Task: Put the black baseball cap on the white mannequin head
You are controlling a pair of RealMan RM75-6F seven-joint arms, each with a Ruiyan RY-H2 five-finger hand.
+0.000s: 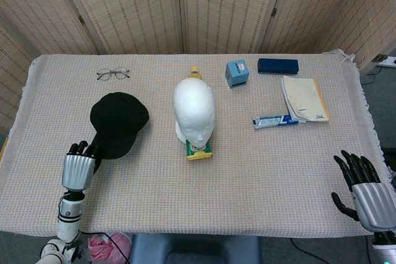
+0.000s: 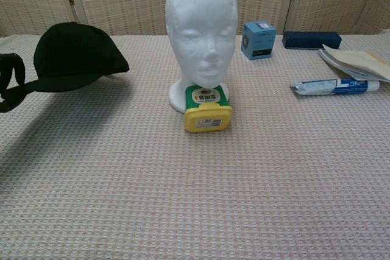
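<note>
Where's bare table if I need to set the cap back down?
Bare cloth lies under the lifted black baseball cap and along the near edge between left hand and right hand. Crowded: around the mannequin head and the far right by the toothpaste.

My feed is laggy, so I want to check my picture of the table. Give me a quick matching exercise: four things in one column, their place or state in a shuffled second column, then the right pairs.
Things:
1. black baseball cap
2. left hand
3. glasses
4. toothpaste tube

Places or states:
A. lying beside the booklet
B. far left of the table, by the screen
C. lifted off the table
D. holding the cap's brim

Pairs: 1-C, 2-D, 3-B, 4-A
</note>
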